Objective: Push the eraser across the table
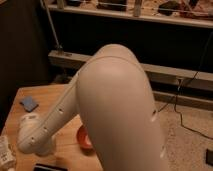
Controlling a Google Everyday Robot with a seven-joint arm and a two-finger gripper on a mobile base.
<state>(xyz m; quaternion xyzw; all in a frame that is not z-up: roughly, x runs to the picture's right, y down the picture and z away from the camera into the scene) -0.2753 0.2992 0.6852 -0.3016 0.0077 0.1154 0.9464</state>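
The eraser [50, 167] is a flat black block at the near edge of the light wooden table [55, 97]; only its top shows at the bottom of the view. My white arm fills the middle of the view and reaches down to the left. My gripper [34, 145] is at the arm's low end, just above and left of the eraser, over the table's near left part. I cannot tell whether it touches the eraser.
A small blue square piece [29, 103] lies at the table's far left. An orange bowl [83, 139] sits right of the gripper, half hidden by my arm. A white packet [6, 152] lies at the left edge. Shelving and a cable are behind the table.
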